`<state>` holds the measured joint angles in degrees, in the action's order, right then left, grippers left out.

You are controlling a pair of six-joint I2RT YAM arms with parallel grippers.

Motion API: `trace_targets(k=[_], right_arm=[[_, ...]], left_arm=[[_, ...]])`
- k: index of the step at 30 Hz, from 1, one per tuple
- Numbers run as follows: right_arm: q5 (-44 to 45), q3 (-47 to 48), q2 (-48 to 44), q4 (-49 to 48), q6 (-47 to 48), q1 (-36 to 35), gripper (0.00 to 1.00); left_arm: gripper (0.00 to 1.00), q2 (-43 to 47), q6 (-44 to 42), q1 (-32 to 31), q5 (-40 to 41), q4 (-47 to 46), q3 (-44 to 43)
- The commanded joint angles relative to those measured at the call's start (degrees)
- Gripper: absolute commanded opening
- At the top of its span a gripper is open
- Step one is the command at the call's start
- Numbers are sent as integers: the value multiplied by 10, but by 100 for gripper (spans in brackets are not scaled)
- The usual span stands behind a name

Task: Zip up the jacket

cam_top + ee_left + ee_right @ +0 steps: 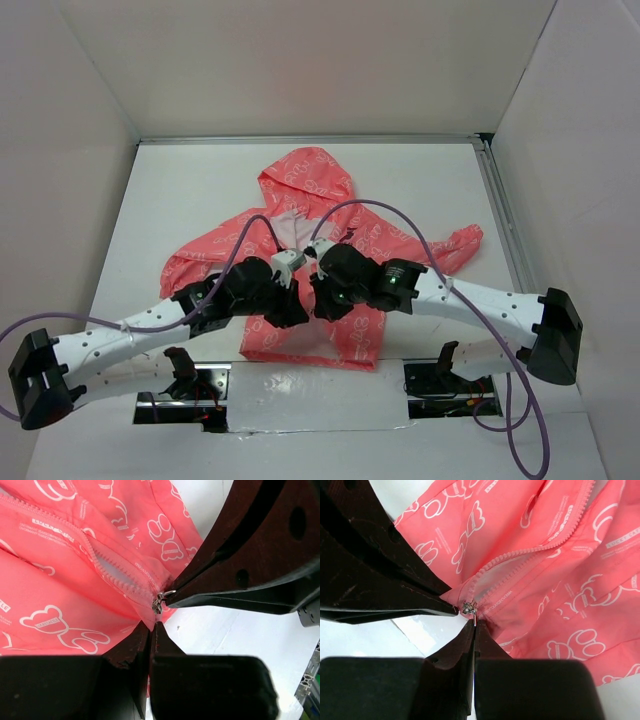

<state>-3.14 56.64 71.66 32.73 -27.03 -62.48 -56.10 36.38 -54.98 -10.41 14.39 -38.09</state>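
from above, shows the jacket (310, 180) flat mid-table, hood far, hem near, with left gripper (299, 316) and right gripper (319, 307) meeting tip to tip at the near end of the front opening.

from the left wrist, shows the left gripper (151, 628) pinched together on hem fabric just beside the zipper pull (159, 601), teeth beyond it parted.

from the right wrist, shows the right gripper (474, 625) clamped on that pull. probably best to pin the hem taut and draw straight toward the hood, slowly.

The table (180, 200) was seen from above and behind. Each wrist view was aimed closely along its fingertips (137, 645) (457, 645); the zipper slider (158, 602) (468, 607) of the jacket (60, 580) beyond them was shared.
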Motion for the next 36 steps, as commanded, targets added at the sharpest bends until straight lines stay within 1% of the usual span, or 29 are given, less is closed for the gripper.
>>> trace_targets(k=[1, 5, 8, 9, 10, 11, 12, 16, 17, 18, 21, 25, 26, 27, 29, 31, 32, 33, 34, 36], right_arm=[[70, 14, -27, -95, 5, 15, 0], [53, 17, -22, -83, 9, 15, 0], [18, 15, -13, -65, 0, 14, 0], [4, 12, -12, -54, -11, 14, 0], [-4, 9, -12, -50, -15, 16, 0], [-12, 8, -13, -46, -19, 19, 0], [-40, 5, -13, -37, -23, 24, 0], [-92, 2, -16, -21, -31, 56, 0], [-101, 1, -17, -18, -31, 69, 0], [-112, 0, -15, -19, -29, 75, 0], [-156, 1, -9, -16, -29, 91, 0], [-207, 3, -2, -12, -27, 104, 0], [-215, 6, -3, -12, -24, 111, 0], [-223, 7, -4, -11, -25, 113, 0], [-239, 10, -3, -7, -22, 119, 0], [-250, 15, -2, 2, -23, 133, 0], [-258, 15, -2, 1, -22, 133, 0], [-266, 14, 0, 3, -22, 142, 0], [-272, 15, 1, 4, -22, 148, 0], [-289, 18, 4, 4, -21, 156, 0]], left_arm=[[0, -27, -21, -15, -74, 69, 10], [0, -35, -18, -15, -65, 70, 0], [6, -47, -12, -15, -31, 95, -52], [18, -48, -17, -15, -16, 95, -70], [27, -47, -18, -14, -6, 98, -76], [39, -46, -25, -15, 2, 100, -81], [99, -47, -32, -15, 9, 107, -95], [99, -59, -18, -16, 100, 178, -139], [99, -60, -13, -17, 135, 191, -151], [99, -58, -11, -17, 151, 205, -154], [99, -34, -39, -19, 177, 201, -154], [99, 10, -118, -29, 208, 148, -125], [99, 22, -133, -29, 210, 137, -120], [99, 27, -169, -29, 206, 107, -111], [99, 27, -201, -30, 194, 90, -108], [95, 17, -245, -35, 173, 67, -111], [95, 13, -245, -35, 168, 67, -111], [94, 8, -263, -40, 164, 65, -113], [90, 3, -271, -45, 158, 58, -114], [89, 0, -288, -52, 142, 48, -112]])
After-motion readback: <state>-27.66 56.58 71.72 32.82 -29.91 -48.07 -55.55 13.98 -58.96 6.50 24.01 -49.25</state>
